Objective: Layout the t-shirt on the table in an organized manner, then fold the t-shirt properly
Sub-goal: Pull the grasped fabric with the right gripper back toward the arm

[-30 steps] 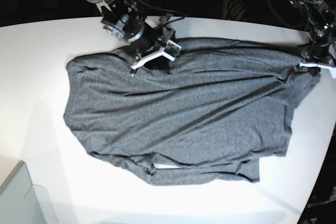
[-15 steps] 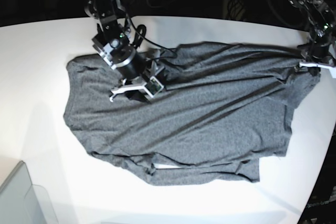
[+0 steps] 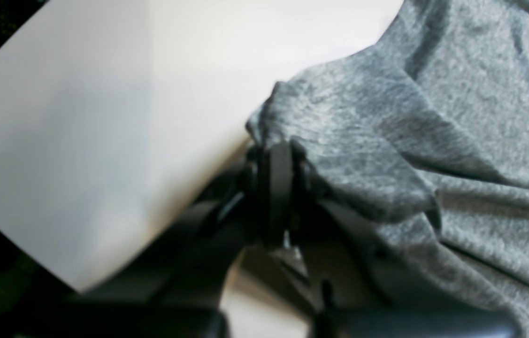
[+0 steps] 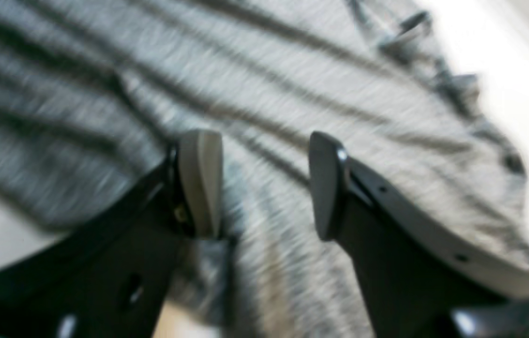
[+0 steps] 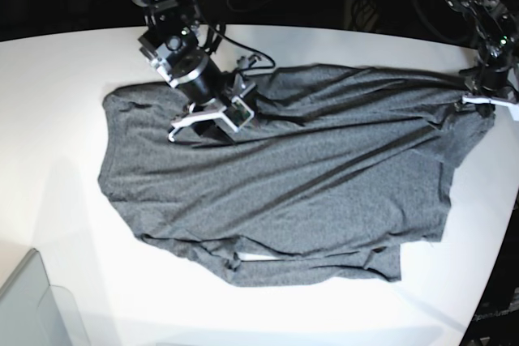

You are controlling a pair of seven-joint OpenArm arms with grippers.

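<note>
While I watch feeds: left gripper (image 3: 276, 188) clenched on t-shirt (image 5: 276, 176) corner at table (image 5: 65, 79) edge, base-view right. Right gripper (image 4: 264, 188) released, jaws apart, hovering over shirt's upper middle, nothing held. Shirt spread wrinkled across white table; translucent bin corner (image 5: 32, 305) near front.

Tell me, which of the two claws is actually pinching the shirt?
The left gripper, clamped shut on the t-shirt at its edge; the right gripper hangs open above the cloth.
</note>
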